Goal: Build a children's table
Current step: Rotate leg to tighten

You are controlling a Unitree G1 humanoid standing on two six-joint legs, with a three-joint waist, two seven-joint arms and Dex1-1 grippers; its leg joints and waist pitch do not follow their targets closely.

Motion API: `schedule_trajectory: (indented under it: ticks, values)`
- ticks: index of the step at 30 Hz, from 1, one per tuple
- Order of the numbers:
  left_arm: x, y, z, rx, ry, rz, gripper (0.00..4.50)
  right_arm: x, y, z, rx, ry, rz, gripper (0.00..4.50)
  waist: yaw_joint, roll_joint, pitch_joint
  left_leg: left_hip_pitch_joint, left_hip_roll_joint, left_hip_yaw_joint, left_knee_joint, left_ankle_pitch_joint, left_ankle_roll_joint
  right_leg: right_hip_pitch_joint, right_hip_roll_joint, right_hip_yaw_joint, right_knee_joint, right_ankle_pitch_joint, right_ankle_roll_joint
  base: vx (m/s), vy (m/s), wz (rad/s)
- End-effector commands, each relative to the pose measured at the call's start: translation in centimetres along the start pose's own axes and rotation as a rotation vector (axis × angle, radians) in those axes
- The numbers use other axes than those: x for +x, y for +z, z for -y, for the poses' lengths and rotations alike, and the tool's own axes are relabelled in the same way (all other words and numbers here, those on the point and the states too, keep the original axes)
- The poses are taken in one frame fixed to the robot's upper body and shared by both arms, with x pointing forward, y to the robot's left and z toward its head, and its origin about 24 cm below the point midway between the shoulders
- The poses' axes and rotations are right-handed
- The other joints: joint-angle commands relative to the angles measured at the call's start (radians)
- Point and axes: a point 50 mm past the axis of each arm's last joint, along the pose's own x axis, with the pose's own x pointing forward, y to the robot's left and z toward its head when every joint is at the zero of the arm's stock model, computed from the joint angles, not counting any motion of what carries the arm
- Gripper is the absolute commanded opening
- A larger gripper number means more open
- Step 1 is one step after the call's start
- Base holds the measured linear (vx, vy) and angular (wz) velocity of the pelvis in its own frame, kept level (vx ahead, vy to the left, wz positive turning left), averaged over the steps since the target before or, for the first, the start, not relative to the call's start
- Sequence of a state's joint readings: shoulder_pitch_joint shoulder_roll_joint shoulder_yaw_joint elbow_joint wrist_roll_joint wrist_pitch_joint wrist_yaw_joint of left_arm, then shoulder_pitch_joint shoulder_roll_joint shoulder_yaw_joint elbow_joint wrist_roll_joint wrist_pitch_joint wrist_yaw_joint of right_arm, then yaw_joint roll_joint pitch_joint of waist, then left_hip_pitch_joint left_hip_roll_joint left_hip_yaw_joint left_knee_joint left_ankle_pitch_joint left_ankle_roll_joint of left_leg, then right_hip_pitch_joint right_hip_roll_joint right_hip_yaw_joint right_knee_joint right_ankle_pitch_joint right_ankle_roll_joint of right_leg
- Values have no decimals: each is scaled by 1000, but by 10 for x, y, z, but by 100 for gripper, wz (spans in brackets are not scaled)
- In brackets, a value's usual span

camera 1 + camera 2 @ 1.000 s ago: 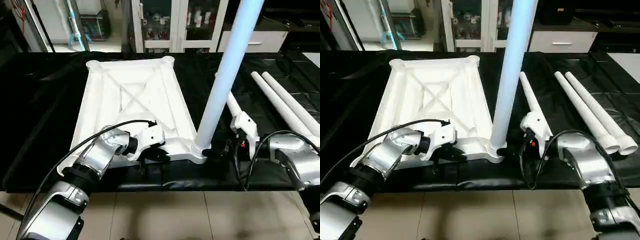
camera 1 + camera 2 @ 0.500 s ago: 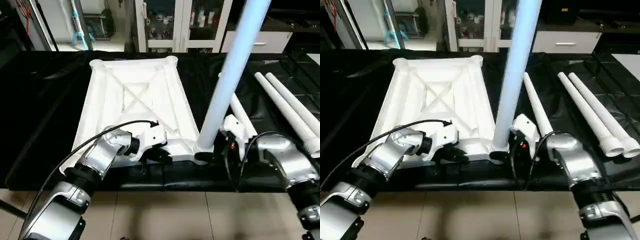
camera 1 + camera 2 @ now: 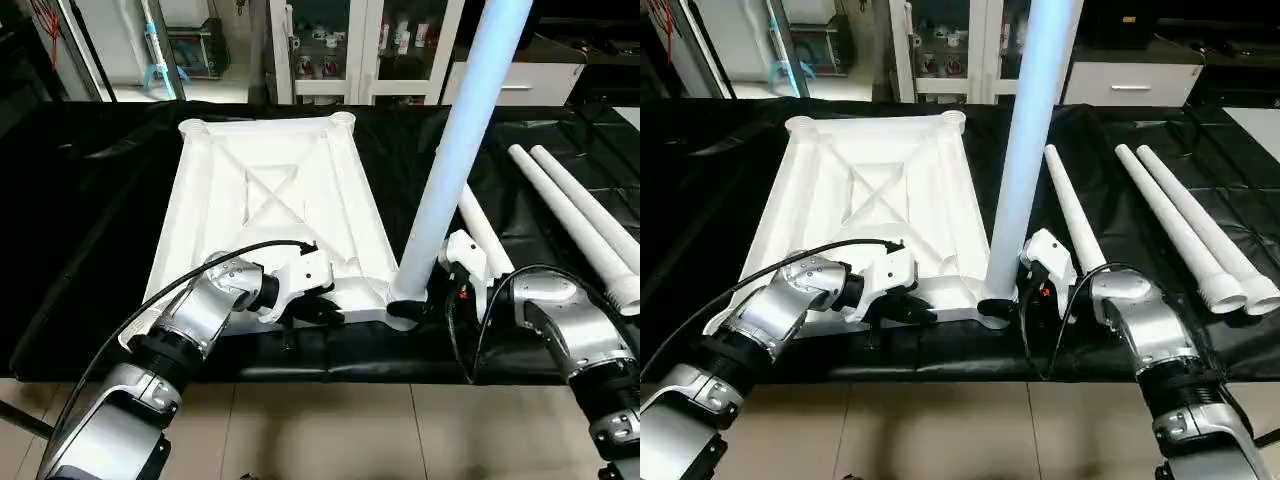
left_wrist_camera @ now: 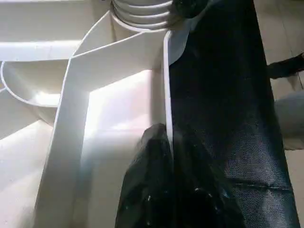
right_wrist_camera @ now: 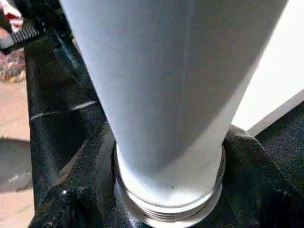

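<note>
The white tabletop (image 3: 275,215) lies upside down, ribs up, on the black-draped worktop (image 3: 90,230), stretching from about six o'clock toward twelve. One leg (image 3: 455,150) stands upright in the corner socket at the tabletop's five o'clock corner, its ringed base seated in the round socket. The left gripper (image 3: 318,306) sits at the near edge of the tabletop, at roughly nine o'clock from that standing leg. In the left wrist view its two black fingers (image 4: 147,190) are pinched tight on the thin rim of the tabletop, one finger inside the rim and one outside against the black cloth, jaws all but closed on that wall. The right gripper (image 3: 1015,305) is in at the foot of the upright leg from the three o'clock side. The right wrist view has the leg's base between its dark fingers (image 5: 76,199), one on either side of the ringed collar, jaws closed on the leg. Three more legs lie flat on the cloth: one (image 3: 1072,210) just beside the right gripper, and a pair (image 3: 1185,225) touching side by side farther out toward three o'clock.
</note>
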State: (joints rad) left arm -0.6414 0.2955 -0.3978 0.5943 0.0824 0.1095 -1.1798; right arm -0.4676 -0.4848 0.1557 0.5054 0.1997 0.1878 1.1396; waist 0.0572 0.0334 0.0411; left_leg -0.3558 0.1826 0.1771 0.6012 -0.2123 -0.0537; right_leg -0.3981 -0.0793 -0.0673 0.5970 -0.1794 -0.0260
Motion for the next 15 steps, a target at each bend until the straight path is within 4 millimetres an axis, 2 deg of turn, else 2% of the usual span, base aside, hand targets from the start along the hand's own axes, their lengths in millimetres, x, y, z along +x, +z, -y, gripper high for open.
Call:
schedule_trajectory:
  ticks: [1, 2, 3, 5, 6, 8, 10, 12, 15]
  values:
    - [16, -12, 15, -42, -91, -44, 0, 7, -1, 3, 28, -88, 42, 270, -3, -13, -63, 2, 50, -9, -63, -79, 118, 55, -66, 41, -53, -84, -271, 0, 0, 0]
    - [16, -12, 15, -42, -91, -44, 0, 7, -1, 3, 28, -88, 42, 269, -6, -12, -61, 2, 49, -9, -65, -99, 108, 53, -67, 42, -58, -117, -266, 0, 0, 0]
    - [16, -12, 14, -49, -75, -35, 0, 10, -2, 4, 29, -141, 49, 269, -10, -15, -58, 2, 47, -10, -68, -128, 93, 55, -67, 41, -63, -161, -256, 0, 0, 0]
    - [20, -9, 5, -90, 41, -16, 0, 20, -8, 10, 65, -308, 63, 269, -21, -15, -51, 3, 45, -10, -73, -183, 64, 49, -68, 42, -74, -256, -232, 0, 0, 0]
    - [23, -8, 0, -113, 105, -17, 0, 26, -10, 11, 95, -379, 72, 268, -30, -18, -49, 7, 40, -12, -75, -224, 36, 48, -68, 40, -86, -347, -204, 0, 0, 0]
    - [28, -4, -9, -150, 205, -23, 0, 38, -12, 12, 160, -498, 89, 268, -40, -18, -46, 9, 40, -19, -80, -264, 12, 46, -68, 37, -95, -455, -161, 0, 0, 0]
    - [32, 1, -16, -189, 285, -26, 0, 47, -14, 15, 214, -613, 90, 268, -49, -18, -48, 12, 38, -21, -81, -270, 0, 41, -69, 38, -97, -449, -156, 0, 0, 0]
    - [37, 8, -24, -237, 383, -26, 0, 56, -14, 19, 257, -741, 80, 267, -58, -18, -47, 11, 35, -20, -81, -280, 4, 39, -67, 37, -101, -453, -157, 0, 0, 0]
    - [41, 14, -31, -269, 479, -39, 0, 64, -12, 23, 289, -884, 75, 267, -58, -20, -51, 10, 33, -19, -79, -268, 18, 39, -68, 37, -103, -428, -159, 0, 0, 0]
